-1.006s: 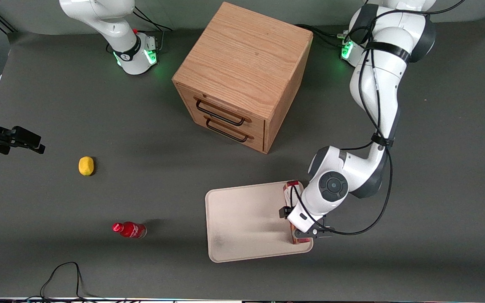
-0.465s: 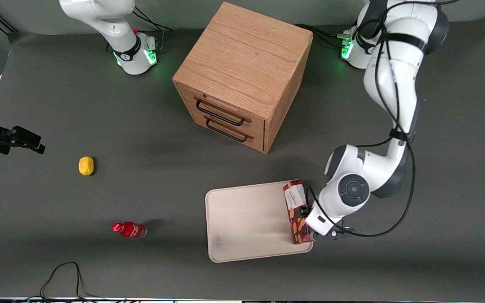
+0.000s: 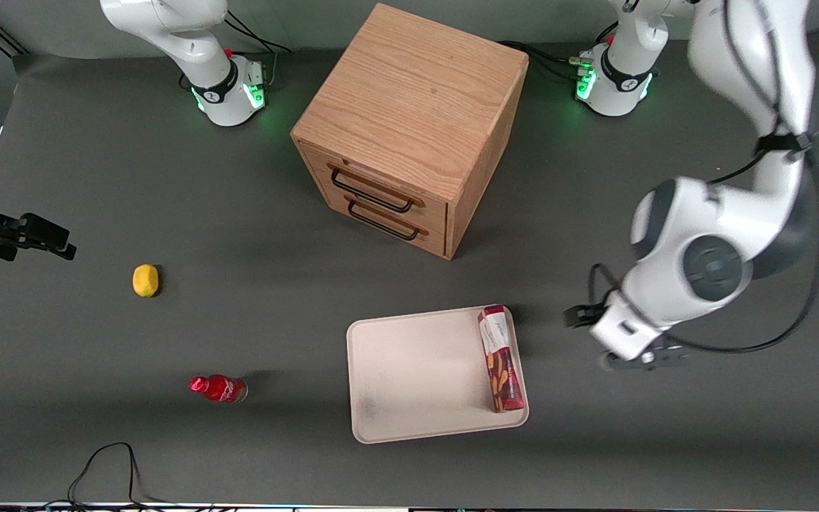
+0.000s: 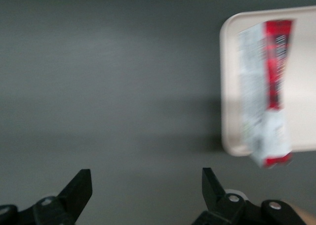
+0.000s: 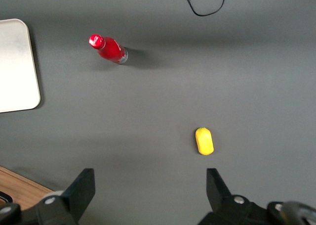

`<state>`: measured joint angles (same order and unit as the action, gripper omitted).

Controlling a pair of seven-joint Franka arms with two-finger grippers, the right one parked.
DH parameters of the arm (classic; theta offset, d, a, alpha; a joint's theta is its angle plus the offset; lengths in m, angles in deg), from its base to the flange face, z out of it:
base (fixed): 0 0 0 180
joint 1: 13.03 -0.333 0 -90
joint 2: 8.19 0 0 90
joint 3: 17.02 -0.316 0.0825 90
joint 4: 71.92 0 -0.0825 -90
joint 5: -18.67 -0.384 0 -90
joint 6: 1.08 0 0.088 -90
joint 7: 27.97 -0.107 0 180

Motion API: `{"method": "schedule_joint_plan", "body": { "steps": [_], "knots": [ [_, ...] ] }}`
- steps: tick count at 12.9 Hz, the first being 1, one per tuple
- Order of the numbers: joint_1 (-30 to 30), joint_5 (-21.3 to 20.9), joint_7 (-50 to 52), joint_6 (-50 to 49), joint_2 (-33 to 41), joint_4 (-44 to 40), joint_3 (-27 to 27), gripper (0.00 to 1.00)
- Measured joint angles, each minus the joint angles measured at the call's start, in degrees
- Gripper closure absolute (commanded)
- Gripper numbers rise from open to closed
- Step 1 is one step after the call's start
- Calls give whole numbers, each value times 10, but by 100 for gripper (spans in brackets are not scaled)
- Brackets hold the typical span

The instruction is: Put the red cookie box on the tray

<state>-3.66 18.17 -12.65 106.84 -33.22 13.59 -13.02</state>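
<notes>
The red cookie box (image 3: pixel 502 359) rests on its long thin side on the tray (image 3: pixel 416 370), along the tray edge nearest the working arm's end of the table. The left wrist view shows the same box (image 4: pixel 266 91) on the cream tray (image 4: pixel 302 86), with one end reaching the rim. My left gripper (image 3: pixel 619 348) hangs above bare table beside the tray, toward the working arm's end, clear of the box. It is open (image 4: pixel 145 185), and only grey table shows between its black fingertips (image 4: pixel 81 180).
A wooden drawer cabinet (image 3: pixel 409 128) stands farther from the front camera than the tray. A small red bottle (image 3: pixel 219 388) and a yellow lemon-like object (image 3: pixel 145 279) lie toward the parked arm's end. A black cable (image 3: pixel 111 462) loops at the near edge.
The gripper has let go of the box, risen and moved off the tray toward the working arm's end. The box stays on the tray where it was set.
</notes>
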Motion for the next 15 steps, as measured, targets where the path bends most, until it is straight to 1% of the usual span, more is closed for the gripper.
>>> {"method": "schedule_joint_plan", "body": {
  "steps": [2, 4, 8, 11, 15],
  "knots": [
    [-52, 9, -43, -40, 70, 46, -1, 0],
    [-86, 10, -74, -84, 124, 64, -1, 0],
    [-144, 7, -130, -109, 198, 106, -2, 0],
    [-153, -9, -131, -148, 233, 115, -1, 0],
    [-150, -10, -90, -181, 244, 98, 5, 0]
  ]
}}
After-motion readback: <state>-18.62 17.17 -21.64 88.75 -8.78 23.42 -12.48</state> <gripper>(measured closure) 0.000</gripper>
